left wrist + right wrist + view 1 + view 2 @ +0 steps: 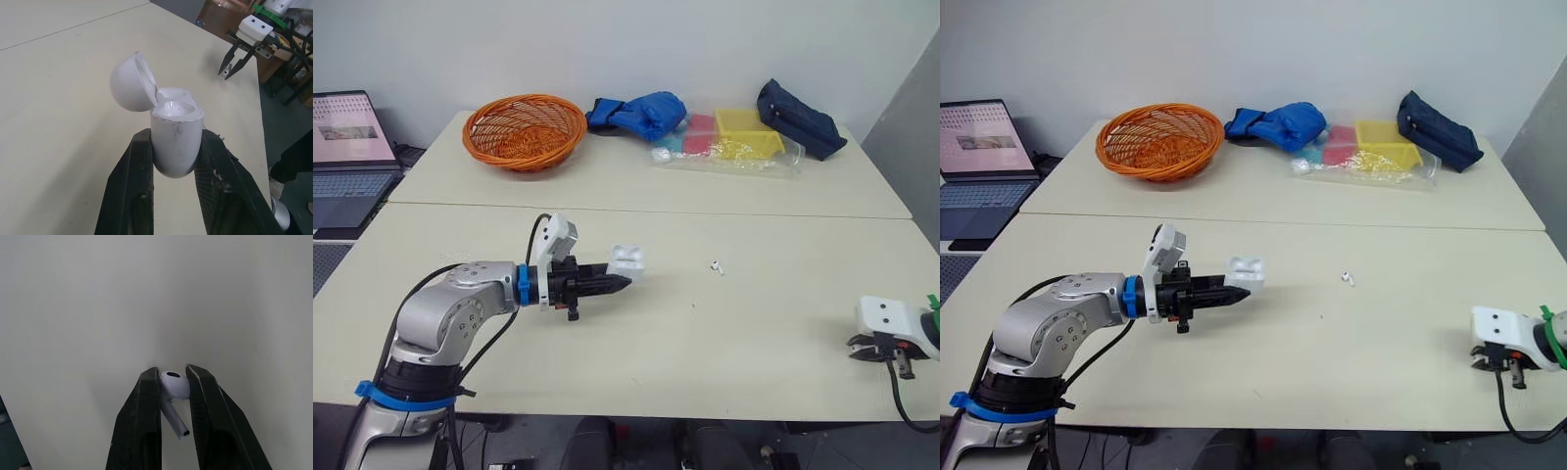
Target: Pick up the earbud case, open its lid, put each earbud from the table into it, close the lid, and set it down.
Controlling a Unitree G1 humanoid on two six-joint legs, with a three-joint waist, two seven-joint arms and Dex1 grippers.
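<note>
My left gripper [619, 283] is shut on the white earbud case [175, 137], held above the table's middle with its lid [132, 82] flipped open; the case [626, 259] also shows in the left eye view. My right gripper [172, 374] is shut on a white earbud [173, 387], stem hanging between the fingers. That gripper [879, 354] sits low near the table's front right edge. A second white earbud [716, 266] lies on the table, right of the case and apart from both grippers.
An orange wicker basket [525, 129] stands at the back left. Blue gloves [641, 113], a clear bag of coloured items [729, 142] and a navy pouch [800, 118] line the back. A laptop [350, 157] sits far left. A seam [705, 212] joins two tables.
</note>
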